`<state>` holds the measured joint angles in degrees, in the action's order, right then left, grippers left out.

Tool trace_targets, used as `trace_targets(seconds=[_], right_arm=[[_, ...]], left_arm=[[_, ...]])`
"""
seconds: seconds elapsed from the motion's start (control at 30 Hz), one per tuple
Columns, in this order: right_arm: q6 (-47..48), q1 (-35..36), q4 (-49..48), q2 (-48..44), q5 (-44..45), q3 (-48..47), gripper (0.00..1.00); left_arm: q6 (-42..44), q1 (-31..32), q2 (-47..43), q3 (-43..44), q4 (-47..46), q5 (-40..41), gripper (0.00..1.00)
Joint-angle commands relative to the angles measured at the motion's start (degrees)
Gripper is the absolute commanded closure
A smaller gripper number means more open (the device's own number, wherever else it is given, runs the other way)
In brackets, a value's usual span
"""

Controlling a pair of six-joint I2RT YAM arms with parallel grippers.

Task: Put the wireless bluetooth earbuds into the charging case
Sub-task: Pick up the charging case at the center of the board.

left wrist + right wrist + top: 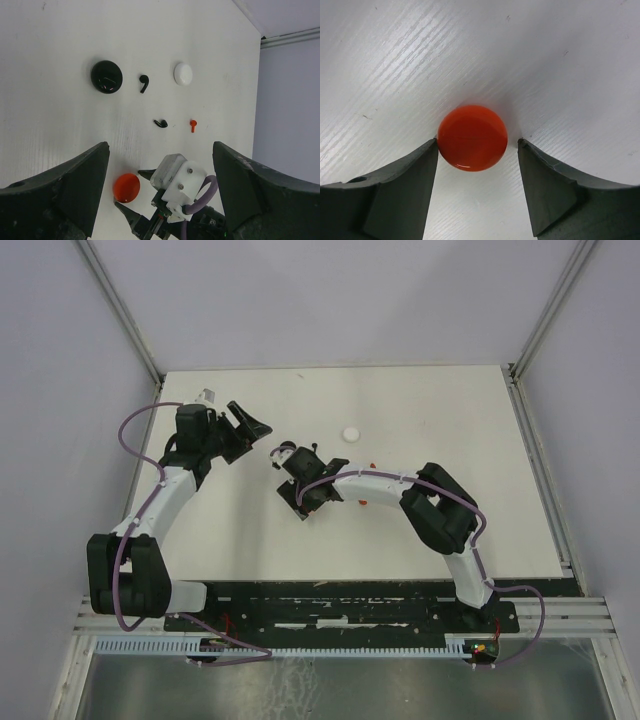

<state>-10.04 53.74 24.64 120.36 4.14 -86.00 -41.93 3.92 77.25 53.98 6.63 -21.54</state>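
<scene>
A red round charging case (472,137) lies flat on the white table, between the fingers of my right gripper (478,142). The left finger touches its rim and a narrow gap remains at the right finger, so the gripper is open around it. The left wrist view shows the same red case (126,187) with the right gripper's tips on either side. Farther off lie two black earbuds (144,82) (161,123) and one red earbud (193,125). My left gripper (160,146) hangs open and empty above the table, facing the right gripper.
A black round case (106,76) and a white round case (183,74) lie flat beyond the earbuds; the white case (350,433) also shows from above. The right arm (440,510) stretches leftward across the table's middle. Grey walls (60,390) enclose the table on three sides.
</scene>
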Motion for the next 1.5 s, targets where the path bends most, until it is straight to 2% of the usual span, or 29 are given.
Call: trace_targets(seconds=[0.0,0.8,1.0,1.1,1.27,1.47], right_arm=[[0.22,0.55,0.42,-1.63,-0.37,0.43,0.28],[3.20,0.63,1.46,0.60,-0.71,-1.94,0.37],[3.58,0.62,1.72,1.04,-0.71,-2.38,0.45],[3.78,0.62,1.72,0.92,-0.47,-2.53,0.52],[4.53,-0.60,-5.10,-5.70,0.89,4.24,0.56],[4.88,-5.16,-15.88,-16.15,-5.01,14.28,0.58]], left_arm=[[0.88,-0.25,-1.84,-0.13,-2.71,-1.57,0.11],[0.93,-0.30,-2.37,-1.01,-2.63,-1.84,0.11],[0.89,-0.45,-2.76,-1.30,-2.53,-1.84,0.12],[0.88,-0.50,-2.90,-1.41,-2.50,-1.79,0.12],[0.23,-0.52,-2.68,-2.34,-4.20,-3.99,0.13],[-6.02,-0.45,-0.65,-7.12,-17.43,-13.84,0.15]])
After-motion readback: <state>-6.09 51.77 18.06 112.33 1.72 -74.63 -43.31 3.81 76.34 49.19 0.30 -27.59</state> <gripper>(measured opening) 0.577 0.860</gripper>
